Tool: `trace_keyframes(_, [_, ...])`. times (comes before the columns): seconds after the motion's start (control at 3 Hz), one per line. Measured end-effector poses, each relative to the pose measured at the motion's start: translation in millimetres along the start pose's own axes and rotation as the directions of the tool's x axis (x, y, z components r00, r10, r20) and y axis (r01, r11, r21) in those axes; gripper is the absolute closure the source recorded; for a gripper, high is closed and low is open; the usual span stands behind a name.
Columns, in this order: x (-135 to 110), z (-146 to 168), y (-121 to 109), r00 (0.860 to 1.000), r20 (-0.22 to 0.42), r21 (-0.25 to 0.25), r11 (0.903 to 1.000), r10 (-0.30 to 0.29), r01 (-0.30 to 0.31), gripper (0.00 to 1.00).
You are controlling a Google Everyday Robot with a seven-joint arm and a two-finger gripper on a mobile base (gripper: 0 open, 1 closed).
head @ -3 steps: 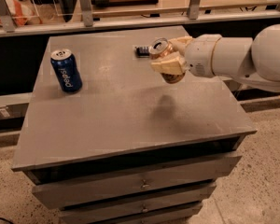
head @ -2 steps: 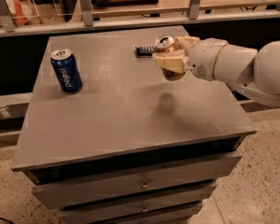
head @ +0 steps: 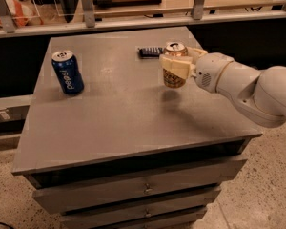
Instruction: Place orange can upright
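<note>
Orange can (head: 174,79) upright, long axis vertical, silver top up, pinched between gripper (head: 177,61) jaws, upper centre-right, over grey table (head: 109,113).

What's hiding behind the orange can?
A flat dark object lies on the table behind the can, which the gripper holds. Its right end is covered by the can and gripper, so I can't tell what it is.

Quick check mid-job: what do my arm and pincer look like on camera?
Smooth, rounded white-shelled arm with a small dotted patch; no cables visible. The pincer, at the pale orange metal can above the grey table's far side, has blocky cream fingers.
</note>
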State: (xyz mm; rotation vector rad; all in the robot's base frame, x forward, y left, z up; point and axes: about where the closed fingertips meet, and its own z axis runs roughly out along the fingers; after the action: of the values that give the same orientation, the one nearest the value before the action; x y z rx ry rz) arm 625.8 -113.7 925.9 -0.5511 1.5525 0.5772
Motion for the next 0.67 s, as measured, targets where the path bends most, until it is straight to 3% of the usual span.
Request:
trace_keyframes(0.33, [10.0,1.8,-1.7,0.994,0.024,-0.005,0.9947,0.103,-0.103,1.00])
trace_keyframes(0.67, [15.9,3.3,-2.9,0.988,0.030,-0.009,0.9883,0.152,-0.152,1.00])
